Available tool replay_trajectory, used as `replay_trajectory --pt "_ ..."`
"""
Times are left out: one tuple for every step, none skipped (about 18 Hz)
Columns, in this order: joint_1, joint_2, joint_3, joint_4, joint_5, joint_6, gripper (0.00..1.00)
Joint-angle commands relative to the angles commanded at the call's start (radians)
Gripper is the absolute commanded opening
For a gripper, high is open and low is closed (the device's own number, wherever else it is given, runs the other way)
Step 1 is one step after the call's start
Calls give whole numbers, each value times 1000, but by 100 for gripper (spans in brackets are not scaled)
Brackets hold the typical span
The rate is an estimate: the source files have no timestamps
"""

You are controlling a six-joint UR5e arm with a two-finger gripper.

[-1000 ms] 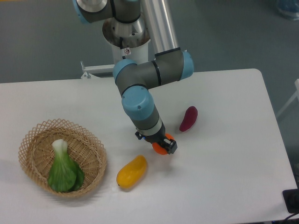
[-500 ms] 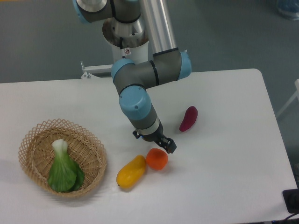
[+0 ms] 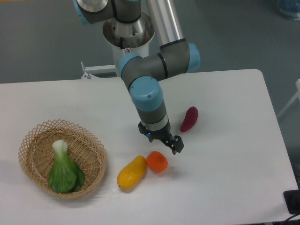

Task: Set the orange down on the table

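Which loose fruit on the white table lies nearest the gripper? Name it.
The small round orange, just below the gripper. The elongated yellow fruit touching it lies farther left, and the dark red oblong fruit sits farther up-right.

The gripper (image 3: 170, 143) is wide open.
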Motion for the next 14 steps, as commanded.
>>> replay_trajectory --pt "5 0 11 0 0 -1 100" --pt "6 0 15 0 0 -5 100" --pt "6 -3 21 -2 2 -5 100" --pt "12 -3 20 0 2 2 100" --pt "22 -3 25 -2 2 -3 100" --pt "26 -5 28 -2 3 -5 100" --pt "32 -5 29 -2 3 -5 100" --pt "43 -5 32 -2 3 -5 100" --pt "49 -5 40 -2 3 -3 100" --pt "57 -5 51 -2 3 -3 100" --pt "66 -9 63 -2 3 -3 100" --pt "74 -12 78 -5 2 -2 100" --pt "83 -15 93 -8 2 0 100" --pt "89 -18 106 -12 2 2 100"
